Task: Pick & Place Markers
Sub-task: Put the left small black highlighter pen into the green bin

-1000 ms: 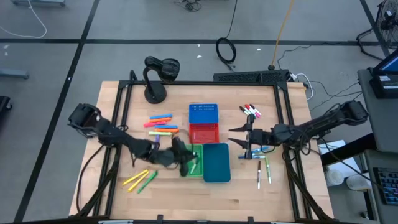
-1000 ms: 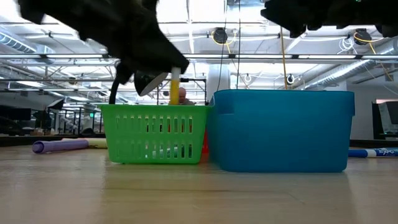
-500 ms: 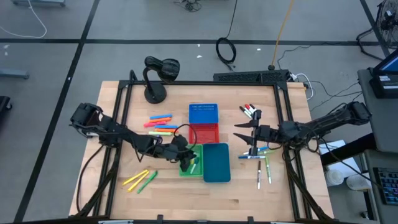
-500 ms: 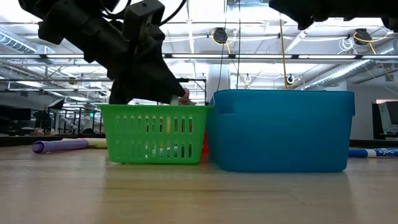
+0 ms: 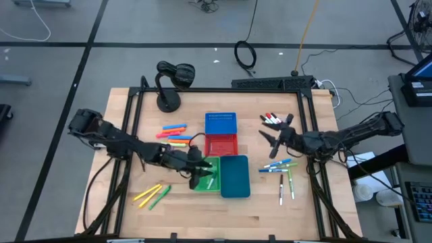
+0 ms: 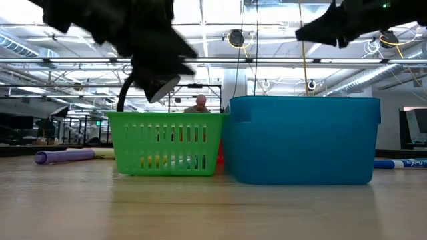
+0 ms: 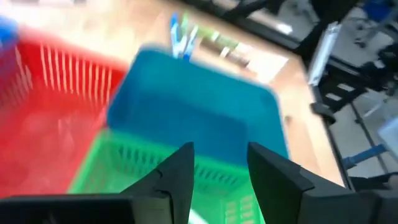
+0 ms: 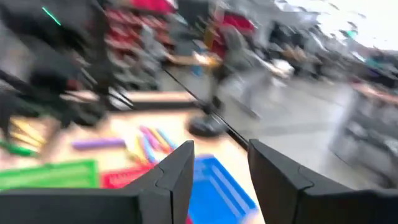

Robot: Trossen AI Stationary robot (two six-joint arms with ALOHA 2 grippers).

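Over the green bin (image 5: 206, 177) on the counter (image 5: 182, 209), left claw (image 5: 196, 174) hovering with fingers spread and nothing between them; yellow marker (image 6: 157, 161) lying inside. Drop step apparently complete. Right claw (image 5: 268, 138) raised beside the red-capped markers (image 5: 272, 119), fingers parted, empty. More markers (image 5: 174, 135) scattered across the counter. Next move, likely: out to the loose markers left of the red bin, down, pinch one.
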